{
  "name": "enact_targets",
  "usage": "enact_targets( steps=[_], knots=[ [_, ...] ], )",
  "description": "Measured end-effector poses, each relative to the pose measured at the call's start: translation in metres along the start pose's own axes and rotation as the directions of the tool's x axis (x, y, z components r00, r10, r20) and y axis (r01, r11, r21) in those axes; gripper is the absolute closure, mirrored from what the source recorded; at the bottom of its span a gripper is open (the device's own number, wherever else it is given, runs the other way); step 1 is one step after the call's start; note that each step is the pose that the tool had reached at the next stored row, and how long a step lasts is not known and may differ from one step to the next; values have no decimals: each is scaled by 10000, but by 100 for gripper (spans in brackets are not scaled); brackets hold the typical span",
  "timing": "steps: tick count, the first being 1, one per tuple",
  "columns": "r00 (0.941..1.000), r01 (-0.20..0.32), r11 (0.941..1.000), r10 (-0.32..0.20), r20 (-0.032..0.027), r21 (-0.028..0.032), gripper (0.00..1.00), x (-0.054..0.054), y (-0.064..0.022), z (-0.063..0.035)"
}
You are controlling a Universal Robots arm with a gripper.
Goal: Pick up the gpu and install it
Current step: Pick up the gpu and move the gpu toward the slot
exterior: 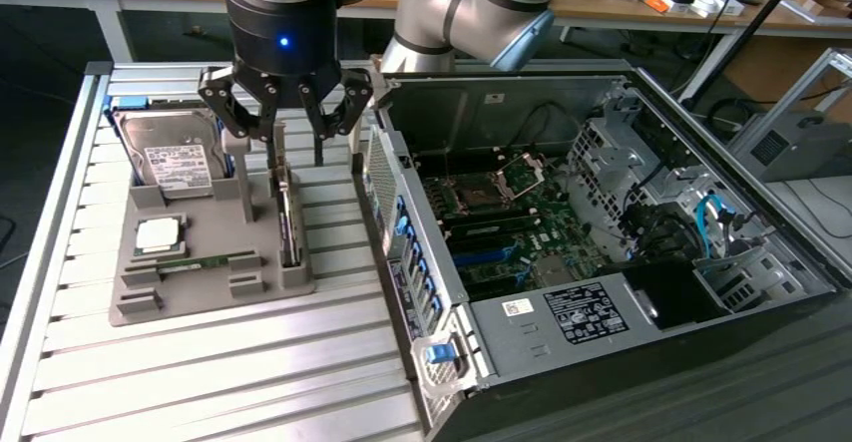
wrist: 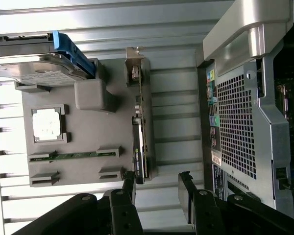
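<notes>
The gpu [exterior: 283, 218] is a thin black card that stands on its long edge in a slot at the side of the grey holder tray [exterior: 200, 297] nearest the computer case. In the wrist view the gpu [wrist: 139, 137] shows edge-on, its silver bracket at the far end. My gripper [exterior: 295, 151] hangs just above the card's far end in the exterior view, open and holding nothing. From the wrist, the gripper [wrist: 157, 185] has one of its fingers [wrist: 129, 185] close to the card's near end. The other stands out over the slatted table.
On the tray also lie a silver hard drive [exterior: 171, 153], a square processor [exterior: 158, 232] and a narrow memory stick [exterior: 200, 262]. The open computer case [exterior: 573, 232] lies close on the exterior view's right of the tray. Its perforated rear panel [wrist: 237, 122] faces the gpu.
</notes>
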State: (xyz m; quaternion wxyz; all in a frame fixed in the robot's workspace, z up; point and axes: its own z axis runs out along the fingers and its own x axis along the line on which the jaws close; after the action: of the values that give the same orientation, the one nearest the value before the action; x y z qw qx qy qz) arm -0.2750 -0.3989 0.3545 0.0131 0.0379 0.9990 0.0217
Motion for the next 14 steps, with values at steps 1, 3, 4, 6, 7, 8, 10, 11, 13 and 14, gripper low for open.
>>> enact_targets(
  steps=[1,3,4,6,7,8,10,11,13,14],
  knots=[
    [10000,0,10000,0,0,0,52,0,0,2],
    [10000,0,10000,0,0,0,52,0,0,9],
    [10000,0,10000,0,0,0,52,0,0,11],
    [10000,0,10000,0,0,0,52,0,-1,16],
    [10000,0,10000,0,1,0,52,0,-1,19],
    [10000,0,10000,0,0,0,52,1,-1,22],
    [10000,0,10000,0,0,0,52,1,-1,27],
    [10000,0,10000,0,0,0,52,1,-1,30],
    [10000,0,10000,0,0,0,52,1,-2,37],
    [10000,0,10000,0,-1,0,52,1,-2,41]
  ],
)
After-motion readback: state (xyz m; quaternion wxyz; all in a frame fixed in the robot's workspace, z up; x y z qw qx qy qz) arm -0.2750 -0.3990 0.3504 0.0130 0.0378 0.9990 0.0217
